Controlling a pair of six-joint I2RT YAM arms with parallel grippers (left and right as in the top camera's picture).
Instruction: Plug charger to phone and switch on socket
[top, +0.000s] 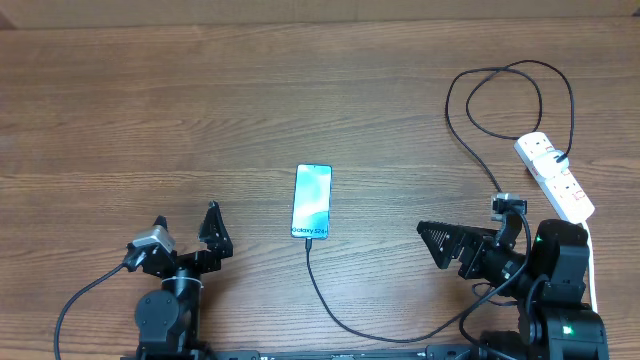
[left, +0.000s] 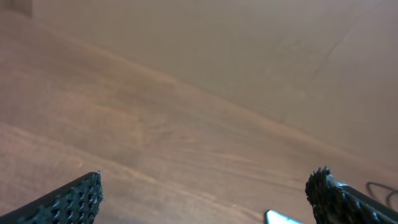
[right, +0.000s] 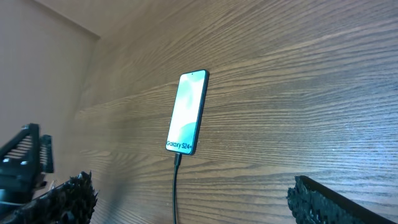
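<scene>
The phone (top: 312, 202) lies flat mid-table with its light blue screen up, also seen in the right wrist view (right: 186, 112). The charger (top: 330, 310), a thin black cable, meets the phone's near edge with its tip (right: 178, 159), then runs right and loops at the back right (top: 510, 90) to the socket (top: 555, 175), a white power strip. My left gripper (top: 187, 230) stands open left of the phone and holds nothing (left: 205, 196). Right of the phone, my right gripper (top: 450, 248) is open and empty too (right: 193, 202). A corner of the phone (left: 281, 218) shows in the left wrist view.
The socket's thick white cord (top: 592, 260) runs down the right edge beside the right arm. The left arm (right: 25, 158) shows at the left of the right wrist view. Bare wooden tabletop (top: 150, 110) lies behind and to the left.
</scene>
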